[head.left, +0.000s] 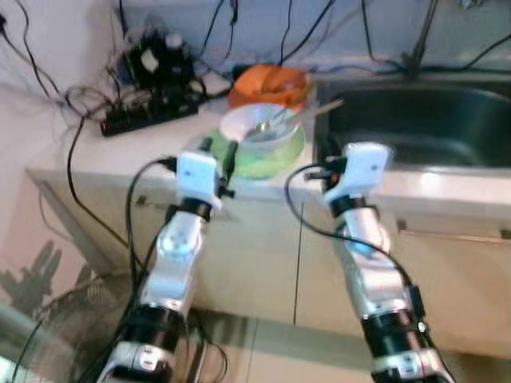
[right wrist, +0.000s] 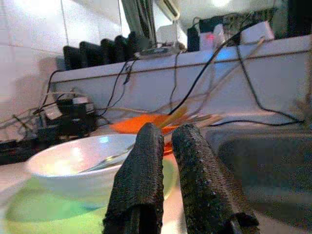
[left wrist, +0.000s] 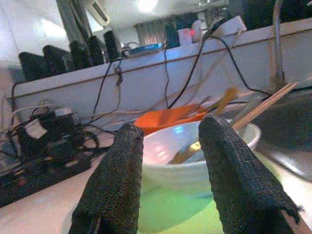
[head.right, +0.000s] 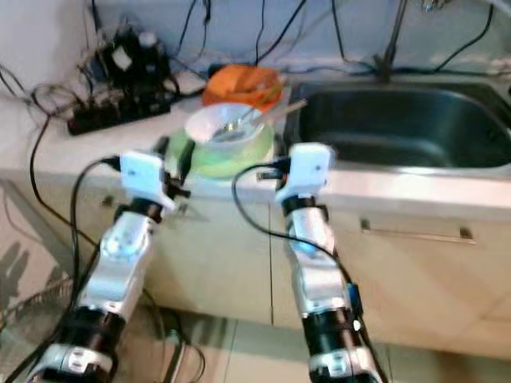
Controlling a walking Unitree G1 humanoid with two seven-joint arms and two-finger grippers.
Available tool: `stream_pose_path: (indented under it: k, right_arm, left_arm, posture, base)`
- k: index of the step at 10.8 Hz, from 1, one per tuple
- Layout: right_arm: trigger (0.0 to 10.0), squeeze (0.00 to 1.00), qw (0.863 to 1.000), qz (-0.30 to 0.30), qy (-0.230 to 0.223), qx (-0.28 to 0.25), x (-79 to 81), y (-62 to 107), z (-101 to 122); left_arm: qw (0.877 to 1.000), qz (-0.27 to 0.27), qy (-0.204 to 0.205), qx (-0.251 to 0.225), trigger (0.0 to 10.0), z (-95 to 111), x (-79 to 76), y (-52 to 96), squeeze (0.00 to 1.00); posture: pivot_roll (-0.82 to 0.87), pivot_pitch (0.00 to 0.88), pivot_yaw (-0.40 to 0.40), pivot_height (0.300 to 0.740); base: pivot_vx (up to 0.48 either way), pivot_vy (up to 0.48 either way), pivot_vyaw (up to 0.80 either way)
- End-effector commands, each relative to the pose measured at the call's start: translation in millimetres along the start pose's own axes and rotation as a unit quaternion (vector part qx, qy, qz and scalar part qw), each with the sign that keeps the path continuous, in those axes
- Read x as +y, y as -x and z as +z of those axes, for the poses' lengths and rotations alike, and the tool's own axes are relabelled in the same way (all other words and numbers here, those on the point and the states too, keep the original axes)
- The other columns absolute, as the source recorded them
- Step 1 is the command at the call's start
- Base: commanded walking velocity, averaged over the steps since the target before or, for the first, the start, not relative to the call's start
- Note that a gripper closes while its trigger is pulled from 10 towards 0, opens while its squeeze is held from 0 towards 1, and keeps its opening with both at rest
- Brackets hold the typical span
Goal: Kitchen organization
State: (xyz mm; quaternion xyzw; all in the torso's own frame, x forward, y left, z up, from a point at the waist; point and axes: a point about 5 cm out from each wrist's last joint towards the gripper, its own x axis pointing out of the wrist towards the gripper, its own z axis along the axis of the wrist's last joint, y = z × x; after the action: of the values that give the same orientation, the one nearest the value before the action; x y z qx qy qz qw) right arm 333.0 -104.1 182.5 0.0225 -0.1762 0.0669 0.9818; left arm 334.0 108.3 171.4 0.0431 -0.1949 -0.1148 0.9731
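Note:
A white bowl (head.left: 259,124) holding a spoon and chopsticks (head.left: 319,108) sits on a green plate (head.left: 275,162) near the counter's front edge. Behind them lies an orange dish (head.left: 267,84). My left gripper (head.left: 219,150) hovers at the counter edge just left of the green plate. It is open, its fingers (left wrist: 117,180) pointing at the bowl (left wrist: 195,156) with nothing between them. My right gripper (right wrist: 165,134) is at the counter edge between the plate and the sink. It is shut and empty, with the bowl (right wrist: 78,163) to one side.
A dark steel sink (head.left: 423,120) fills the right of the counter. A black power strip (head.left: 148,116) and tangled cables lie at the back left. Cabinet doors with a handle (head.left: 455,234) run below the counter. A fan (head.left: 48,319) stands on the floor at the left.

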Motion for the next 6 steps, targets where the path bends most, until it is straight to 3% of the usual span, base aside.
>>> stream_pose_path:
  k: [1, 6]
  right_arm:
    - [10.0, 0.00, 1.000, -0.012, 0.006, 0.000, -7.9, 0.4, -0.1]
    - [10.0, 0.00, 1.000, -0.011, 0.006, -0.005, -7.3, 0.2, 0.3]
  left_arm:
    - [1.000, -0.015, 0.002, -0.010, 10.0, 4.6, -8.4, -3.3, 0.00]
    - [1.000, -0.020, 0.004, -0.019, 10.0, 7.0, -10.7, -3.1, 0.00]
  posture:
    - [0.03, 0.000, 0.108, 0.740]
    - [0.03, 0.000, 0.109, 0.740]
  base:
    - [0.262, 0.000, 0.00]
    - [0.264, 0.000, 0.00]
